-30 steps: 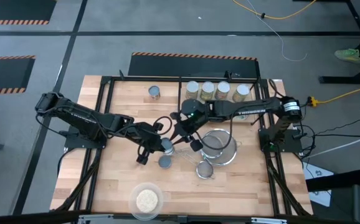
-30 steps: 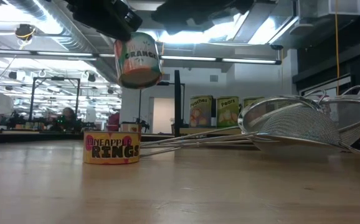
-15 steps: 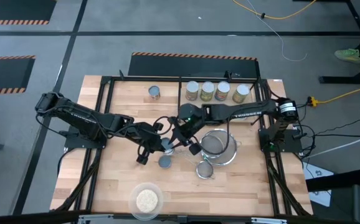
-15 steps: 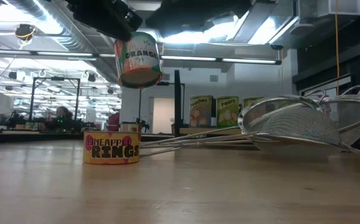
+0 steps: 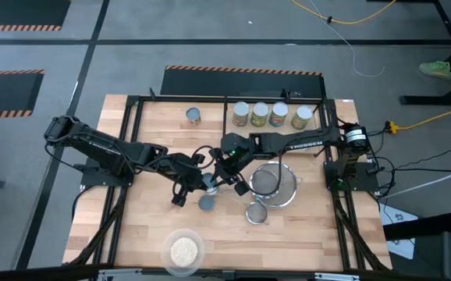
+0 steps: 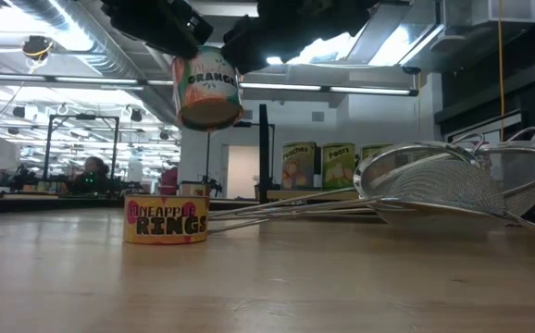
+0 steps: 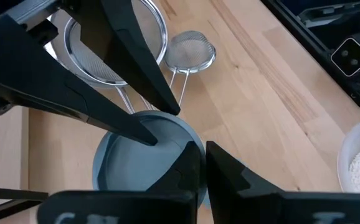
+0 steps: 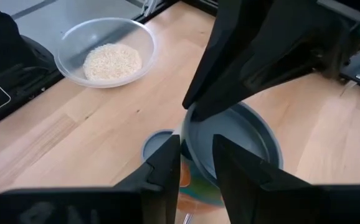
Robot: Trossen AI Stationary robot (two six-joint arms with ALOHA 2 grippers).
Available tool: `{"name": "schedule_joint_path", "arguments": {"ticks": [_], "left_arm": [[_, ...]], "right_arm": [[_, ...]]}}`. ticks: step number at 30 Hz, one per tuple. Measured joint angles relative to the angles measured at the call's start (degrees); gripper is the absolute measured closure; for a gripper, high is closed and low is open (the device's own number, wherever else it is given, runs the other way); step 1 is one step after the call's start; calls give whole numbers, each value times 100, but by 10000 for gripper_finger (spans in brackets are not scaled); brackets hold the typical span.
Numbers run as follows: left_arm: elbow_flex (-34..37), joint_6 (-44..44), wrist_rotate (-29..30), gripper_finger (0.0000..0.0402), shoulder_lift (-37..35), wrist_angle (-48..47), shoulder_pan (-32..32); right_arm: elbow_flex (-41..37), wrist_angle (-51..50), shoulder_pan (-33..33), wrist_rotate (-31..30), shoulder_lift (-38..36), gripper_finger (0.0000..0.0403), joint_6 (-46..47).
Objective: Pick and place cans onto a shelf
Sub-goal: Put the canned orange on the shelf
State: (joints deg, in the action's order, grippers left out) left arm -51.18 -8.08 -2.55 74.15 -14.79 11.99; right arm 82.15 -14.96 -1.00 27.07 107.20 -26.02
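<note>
High view | right gripper (image 5: 227, 173) moved closer, part-open at orange can (image 6: 206, 88); left gripper (image 5: 198, 184) clamps its rim

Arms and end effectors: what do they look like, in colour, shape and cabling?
Both arms are black, slim and jointed. Left arm has dark cables looping near its wrist. Right arm carries pale lettering and a round black motor housing. Each end effector has two flat, tapering black fingers.

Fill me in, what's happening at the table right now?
The left gripper holds an orange-labelled can in the air above the table, over a pineapple-rings can standing there. The right gripper is right beside the lifted can, its fingers straddling the rim. Four cans already stand on the shelf; another can waits near the back edge.
</note>
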Motion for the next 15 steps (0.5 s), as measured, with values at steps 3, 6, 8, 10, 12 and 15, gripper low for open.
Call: {"name": "schedule_joint_path", "arguments": {"ticks": [3,6,8,10,12,15], "left_arm": [[0,-4,6,395,0,26,0],[0,-4,87,395,0,41,2],[0,-4,155,395,0,46,0],[0,-2,153,395,2,59,-31],[0,-2,151,395,2,84,-69],[1,-2,151,395,2,103,-131]], "right_arm": [[5,-56,-2,2,0,304,-1],[7,-115,-2,-1,0,304,-2],[7,-146,0,-2,0,304,-2],[7,-162,0,-7,0,304,0],[7,-189,0,-7,0,307,0],[9,-238,3,-15,0,323,-2]]}}
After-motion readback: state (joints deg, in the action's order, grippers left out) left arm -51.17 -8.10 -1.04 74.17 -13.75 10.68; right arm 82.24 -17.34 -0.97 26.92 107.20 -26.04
